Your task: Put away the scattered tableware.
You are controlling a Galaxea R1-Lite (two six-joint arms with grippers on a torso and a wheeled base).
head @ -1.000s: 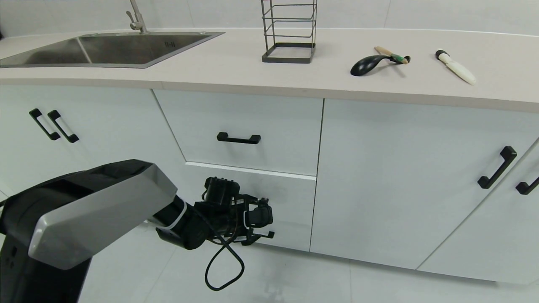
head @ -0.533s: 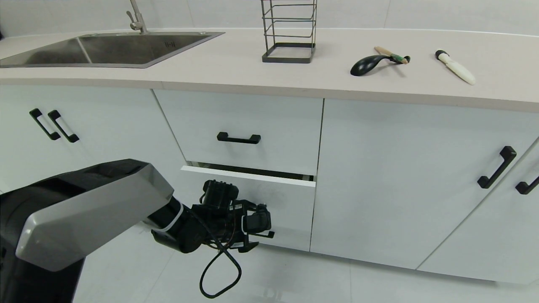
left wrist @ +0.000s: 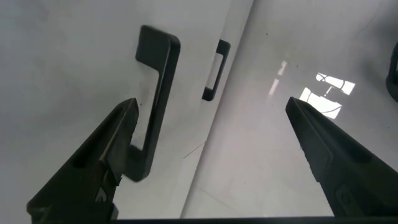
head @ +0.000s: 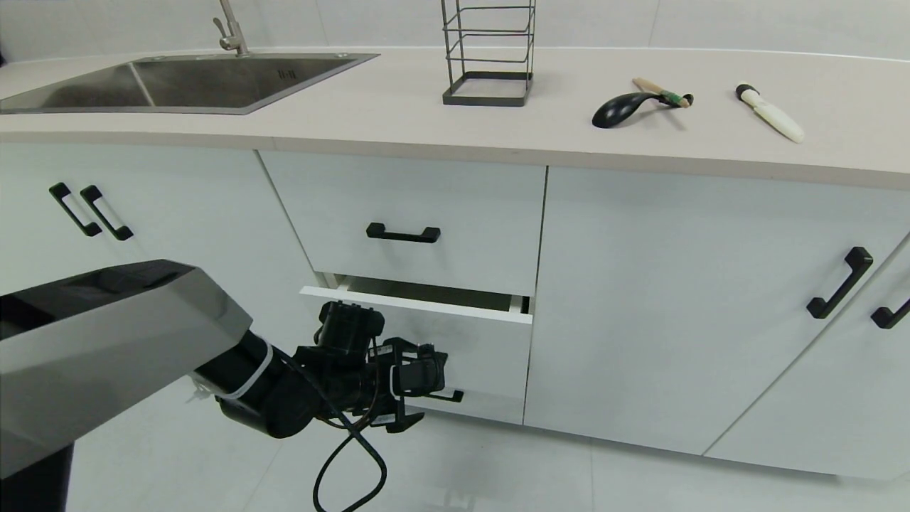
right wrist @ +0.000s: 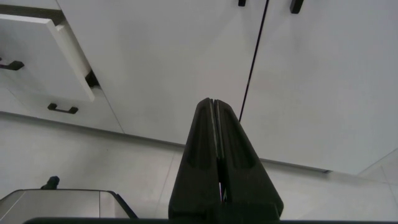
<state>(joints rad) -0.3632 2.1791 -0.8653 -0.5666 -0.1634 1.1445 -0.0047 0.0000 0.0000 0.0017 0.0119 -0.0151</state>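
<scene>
The brushed-steel sink (head: 192, 82) occupies the upper left of the head view and plays no part at this stage. At lower left of centre, the left gripper (left wrist: 210, 107) sits against the white lower drawer front (head: 483, 355). Its fingers (left wrist: 102, 165) are spread wide and clamp nothing; the drawer's black bar handle (left wrist: 155, 93) stands between them, close against one finger. The drawer is partly open, with a dark gap showing along its top edge. On the countertop at upper centre stands the black wire rack (head: 489, 53). To its right lie the scattered items: a black spoon with a wooden handle (head: 622, 108), and farther right a cream-white utensil with a black tip (head: 769, 114), the two well apart. The right gripper (right wrist: 212, 107) faces the white cabinet doors, its fingers pressed fully together and empty. Judged step: opening the drawer as storage, with no tableware yet collected. The next move calls for drawing the handle outward until the drawer interior is accessible, then releasing it.
</scene>
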